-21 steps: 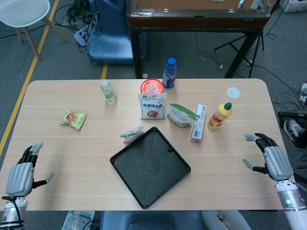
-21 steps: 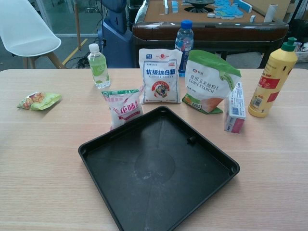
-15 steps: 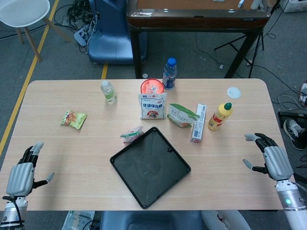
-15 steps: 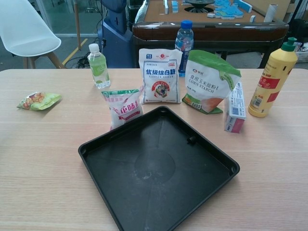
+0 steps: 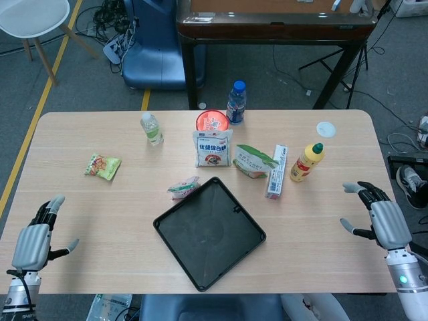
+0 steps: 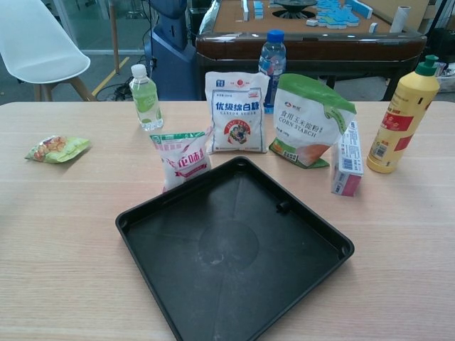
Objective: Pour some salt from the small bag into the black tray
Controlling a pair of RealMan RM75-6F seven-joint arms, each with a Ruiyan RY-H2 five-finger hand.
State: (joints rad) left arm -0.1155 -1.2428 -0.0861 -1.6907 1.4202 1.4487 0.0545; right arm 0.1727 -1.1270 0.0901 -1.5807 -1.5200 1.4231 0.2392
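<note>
The small salt bag (image 5: pixel 183 188) (image 6: pixel 183 158), white with pink print and a green top, stands against the far left edge of the black tray (image 5: pixel 208 232) (image 6: pixel 234 249), which lies empty at the table's middle. My left hand (image 5: pixel 33 239) hovers open over the near left corner of the table, far from the bag. My right hand (image 5: pixel 381 220) is open at the near right edge, fingers spread. Neither hand shows in the chest view.
Behind the tray stand a white sugar bag (image 6: pixel 237 112), a corn starch pouch (image 6: pixel 308 121), a small carton (image 6: pixel 347 159) and a yellow squeeze bottle (image 6: pixel 402 118). Two water bottles (image 6: pixel 145 98) (image 6: pixel 271 59), a red-lidded tub (image 5: pixel 212 122) and a snack packet (image 6: pixel 57 148) sit further off.
Both hands have drifted slightly toward the far edge of the table. Nothing on the table has moved.
</note>
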